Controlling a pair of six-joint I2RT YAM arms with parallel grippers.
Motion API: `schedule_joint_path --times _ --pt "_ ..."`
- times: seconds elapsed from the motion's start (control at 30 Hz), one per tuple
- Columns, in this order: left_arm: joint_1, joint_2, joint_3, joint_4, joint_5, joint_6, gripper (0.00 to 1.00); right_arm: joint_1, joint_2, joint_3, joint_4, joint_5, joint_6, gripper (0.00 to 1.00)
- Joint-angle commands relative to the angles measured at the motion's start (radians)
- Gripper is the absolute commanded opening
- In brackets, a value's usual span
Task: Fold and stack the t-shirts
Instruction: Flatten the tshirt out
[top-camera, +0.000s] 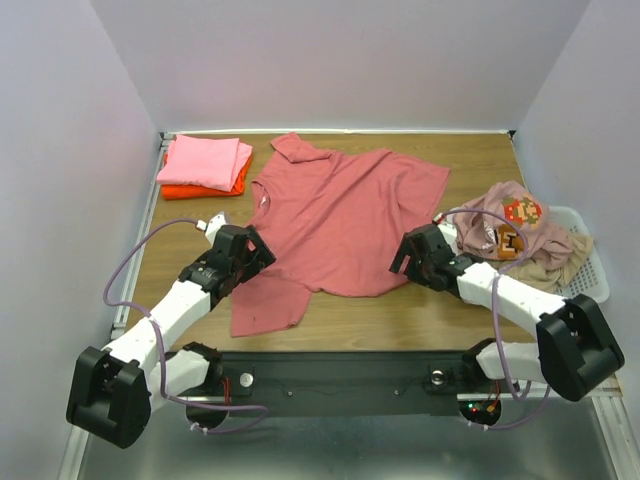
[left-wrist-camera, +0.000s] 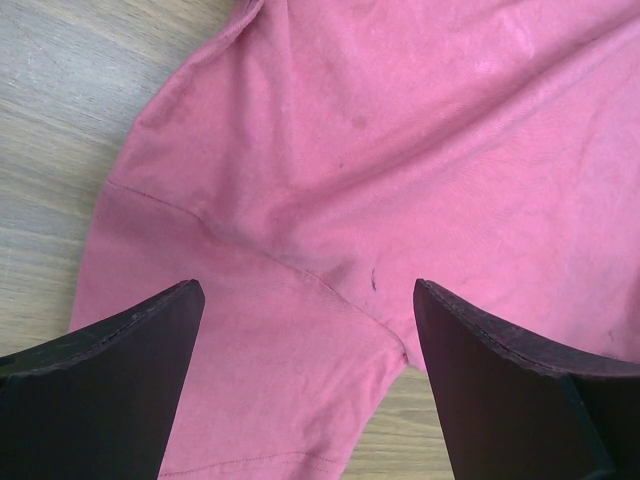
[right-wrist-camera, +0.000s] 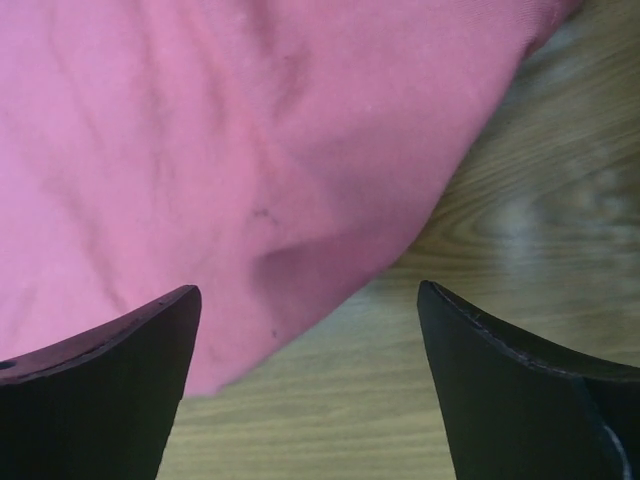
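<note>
Where the rose-red t-shirt (top-camera: 340, 215) ends, wooden table (top-camera: 380, 320) borders its edges.

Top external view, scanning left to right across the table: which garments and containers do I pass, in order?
Light pink t-shirt folded atop the orange t-shirt → rose-red t-shirt spread flat → crumpled pixel-print t-shirt → white basket, bare rim at far right.

rose-red t-shirt (top-camera: 345, 215): soft matt cloth, lightly creased. worktop (top-camera: 480, 160): pale wood grain, smooth, faint sheen. fingers (left-wrist-camera: 100, 400): matt black, rough-edged. basket (top-camera: 592, 262): white plastic mesh.
</note>
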Motion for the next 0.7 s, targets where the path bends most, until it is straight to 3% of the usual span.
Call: schedule_joint_path --times 0.0,0.13,0.2,0.27,0.3,0.4,0.67 --pt "-0.001 -0.024 -0.008 0.004 -0.009 0.009 0.98 0.000 0.067 0.007 0.120 0.086 0.058 0.88" --pt "-0.001 -0.024 -0.007 0.004 -0.008 0.015 0.98 0.002 0.182 0.039 0.128 0.106 0.072 0.74" --pt "-0.001 -0.024 -0.005 0.004 -0.011 0.018 0.98 0.002 0.202 0.044 0.134 0.114 0.073 0.63" --pt "-0.001 -0.022 -0.002 0.005 -0.009 0.020 0.98 0.006 0.212 0.053 0.138 0.120 0.073 0.43" --pt "-0.001 -0.021 -0.001 0.005 -0.011 0.020 0.98 0.008 0.211 0.058 0.138 0.123 0.072 0.23" --pt "-0.001 -0.012 0.004 0.005 -0.008 0.023 0.98 0.014 0.206 0.095 0.138 0.112 0.047 0.09" --pt "-0.001 0.002 0.015 0.007 -0.011 0.029 0.98 0.040 0.295 0.256 0.131 0.071 -0.022 0.07"
